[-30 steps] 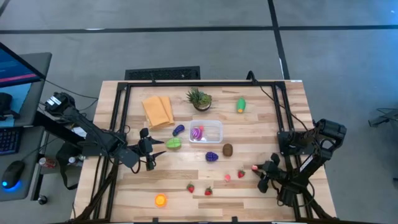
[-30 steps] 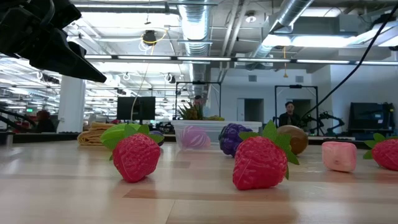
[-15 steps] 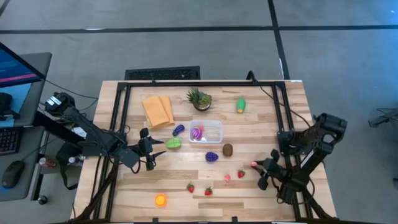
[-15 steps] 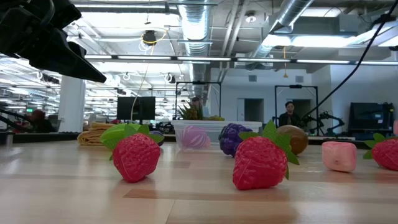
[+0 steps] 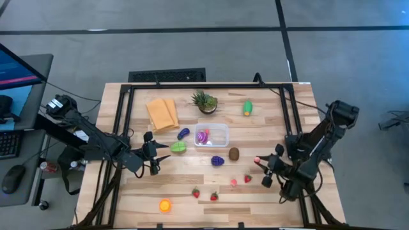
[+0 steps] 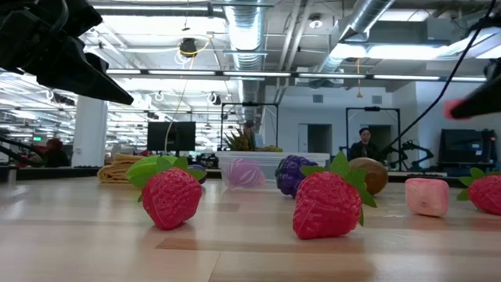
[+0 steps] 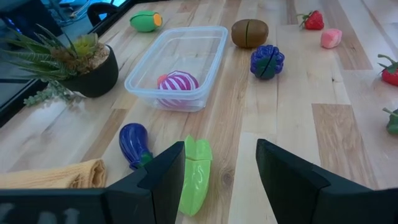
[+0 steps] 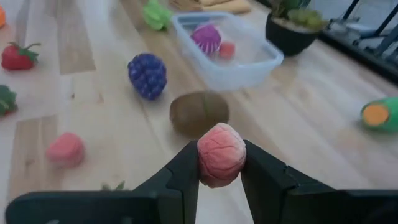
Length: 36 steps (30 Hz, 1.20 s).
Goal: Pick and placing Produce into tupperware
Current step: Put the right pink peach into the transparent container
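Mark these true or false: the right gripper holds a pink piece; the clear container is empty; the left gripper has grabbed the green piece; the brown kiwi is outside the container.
1. The right gripper holds a pink round toy piece. True.
2. The clear plastic rectangular container is empty. False: a pink-striped piece lies inside.
3. The left gripper has grabbed the light green toy vegetable. False: its fingers stand open and empty.
4. The brown kiwi lies outside the container. True.

Right gripper clamped, raised; left gripper seemingly parted.
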Each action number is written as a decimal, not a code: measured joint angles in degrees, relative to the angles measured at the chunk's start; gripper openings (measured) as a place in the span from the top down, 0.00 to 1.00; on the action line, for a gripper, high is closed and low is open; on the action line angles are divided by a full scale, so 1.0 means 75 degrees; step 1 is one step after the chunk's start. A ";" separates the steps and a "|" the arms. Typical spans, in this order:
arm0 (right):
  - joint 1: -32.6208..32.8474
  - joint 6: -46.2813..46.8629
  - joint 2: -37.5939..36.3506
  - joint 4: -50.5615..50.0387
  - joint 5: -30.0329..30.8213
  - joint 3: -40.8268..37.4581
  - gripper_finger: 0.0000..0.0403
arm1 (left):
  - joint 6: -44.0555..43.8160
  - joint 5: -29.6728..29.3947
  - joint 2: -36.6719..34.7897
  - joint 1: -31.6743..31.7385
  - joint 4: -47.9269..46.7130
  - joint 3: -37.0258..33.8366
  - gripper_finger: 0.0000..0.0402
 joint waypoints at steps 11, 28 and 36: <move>-0.0750 -0.1673 -0.0602 0.0147 0.0201 0.0000 0.76 | 0.0003 -0.0167 0.0000 0.0000 0.0008 0.0000 0.53; -0.1705 -0.4479 -0.1459 0.1275 0.0210 0.0000 0.76 | 0.0003 -0.0513 0.0000 0.0000 0.0015 0.0001 0.53; -0.2463 -0.6698 -0.1792 0.2730 -0.0379 0.0000 0.76 | 0.0003 -0.0513 0.0000 0.0000 0.0015 0.0003 0.53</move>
